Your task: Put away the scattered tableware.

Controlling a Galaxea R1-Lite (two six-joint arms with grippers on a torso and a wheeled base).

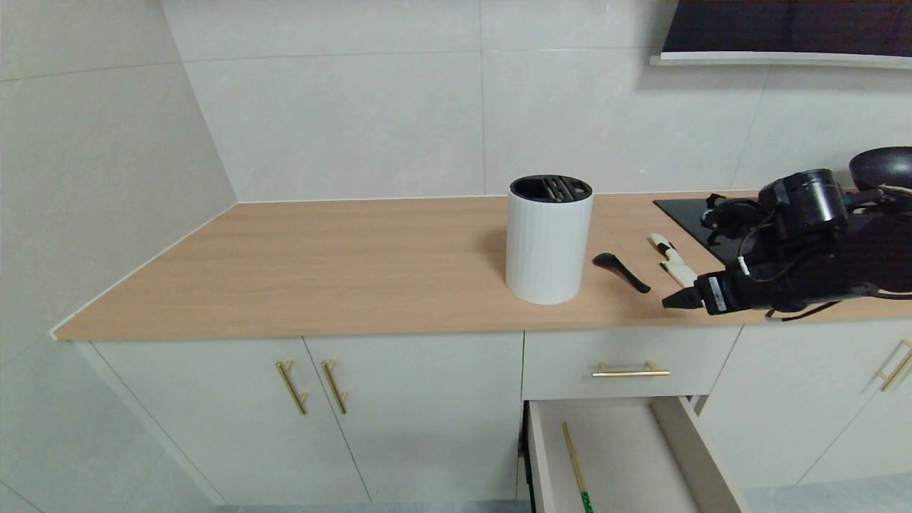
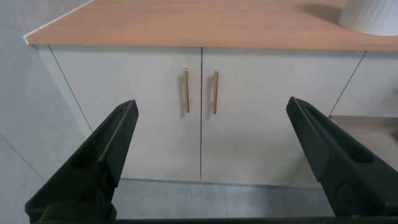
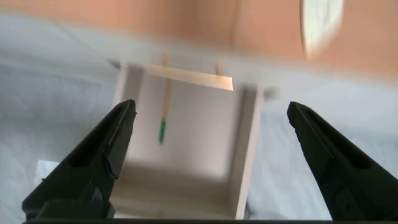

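A white ribbed utensil holder with a black slotted top stands on the wooden counter. To its right lie a black-handled utensil and a cream-handled knife. My right gripper hovers at the counter's front edge, just in front of the knife. In the right wrist view that gripper is open and empty, over the open drawer. A chopstick with a green end lies in the drawer. My left gripper is open and empty, low before the cabinet doors.
The pulled-out drawer juts out under the counter at the lower right. A black cooktop and a dark pan sit at the back right. Cabinet doors with gold handles face the left gripper. A tiled wall bounds the counter's left.
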